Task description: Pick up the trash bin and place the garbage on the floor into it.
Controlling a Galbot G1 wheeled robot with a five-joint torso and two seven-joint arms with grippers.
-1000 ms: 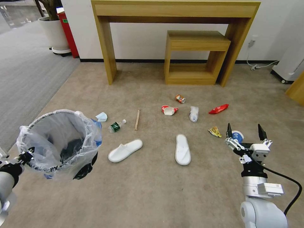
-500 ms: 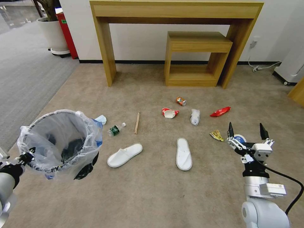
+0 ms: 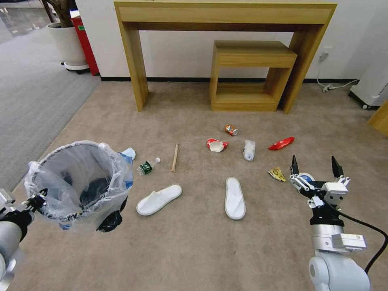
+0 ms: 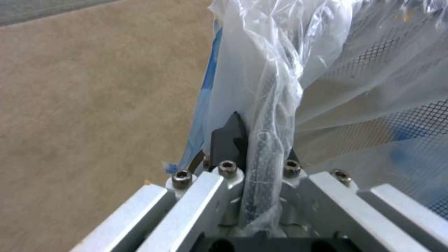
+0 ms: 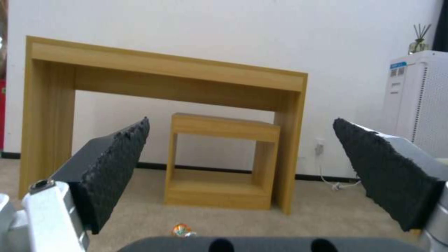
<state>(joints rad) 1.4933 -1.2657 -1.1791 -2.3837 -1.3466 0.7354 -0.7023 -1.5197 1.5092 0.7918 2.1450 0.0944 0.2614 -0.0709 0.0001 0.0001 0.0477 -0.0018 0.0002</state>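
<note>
Left gripper [image 4: 261,147] is clamped on the bag-lined rim of the trash bin [image 3: 79,184], holding it off the beige carpet [image 3: 194,250], tilted. Right gripper [image 3: 315,169] hovers with fingers spread wide, empty, above the floor. Relative to the bin: green-labelled bottle [image 3: 147,166] and a white slipper [image 3: 158,199] lie just to its right; the second slipper [image 3: 235,198] and yellow wrapper [image 3: 277,173] lie farther right.

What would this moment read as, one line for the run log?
left gripper: shut on trash bin rim, bin held up | right gripper: open, above floor | garbage: on floor
</note>
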